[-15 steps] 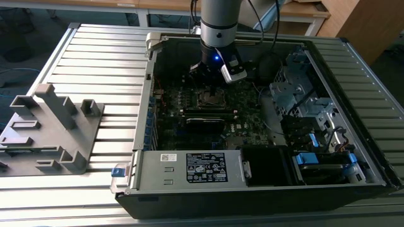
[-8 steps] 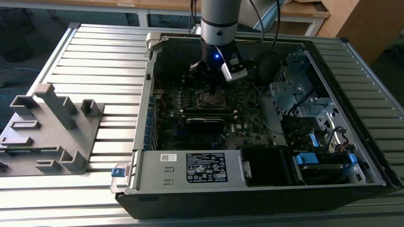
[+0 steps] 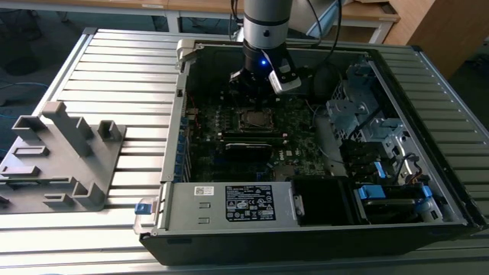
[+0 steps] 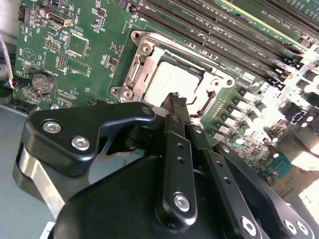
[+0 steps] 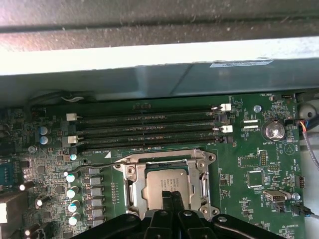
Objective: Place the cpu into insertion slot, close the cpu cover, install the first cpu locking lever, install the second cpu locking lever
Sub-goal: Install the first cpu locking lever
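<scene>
While square grey-metal cpu (image 5: 162, 185) lay flat in insertion slot (image 5: 130, 171), thin silvery cpu cover (image 5: 167, 163) framed its edges. Green motherboard (image 5: 249, 149) sat inside open black computer case (image 3: 306, 247) on ribbed metal table (image 3: 114, 69). Arm stood vertical; gripper (image 5: 172, 196) had 2 black fingers pressed together over cpu, nothing pinched.

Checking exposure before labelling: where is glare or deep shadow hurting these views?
Exterior view: the case interior is dim, the cpu just catching light. First wrist view: a blown-out white band crosses the case wall. Second wrist view: glare washes out part of the board; the cpu gleams pale.
</scene>
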`<action>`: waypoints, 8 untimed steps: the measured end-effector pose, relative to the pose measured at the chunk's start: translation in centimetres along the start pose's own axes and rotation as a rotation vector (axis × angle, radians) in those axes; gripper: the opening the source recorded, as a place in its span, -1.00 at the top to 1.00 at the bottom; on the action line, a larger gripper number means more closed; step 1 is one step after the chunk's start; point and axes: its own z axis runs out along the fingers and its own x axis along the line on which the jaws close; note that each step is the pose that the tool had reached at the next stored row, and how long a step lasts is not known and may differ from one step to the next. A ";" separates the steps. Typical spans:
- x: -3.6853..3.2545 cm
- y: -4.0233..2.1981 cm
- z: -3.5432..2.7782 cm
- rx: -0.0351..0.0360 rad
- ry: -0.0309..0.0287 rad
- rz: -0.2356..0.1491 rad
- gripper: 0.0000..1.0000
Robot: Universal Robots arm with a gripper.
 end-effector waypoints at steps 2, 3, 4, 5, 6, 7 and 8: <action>0.00 0.00 -0.01 0.0000 0.0000 0.000 0.80; 0.00 0.00 -0.02 0.0000 0.0000 0.000 0.80; 0.00 0.00 -0.02 0.0000 0.0000 0.000 0.80; 0.00 0.00 -0.03 0.0000 0.0000 0.000 0.80; 0.00 0.00 -0.03 0.0000 0.0000 0.000 0.80; 0.00 0.00 -0.04 0.0000 0.0000 0.000 0.80; 0.05 0.00 -0.04 0.0001 0.0000 0.000 0.80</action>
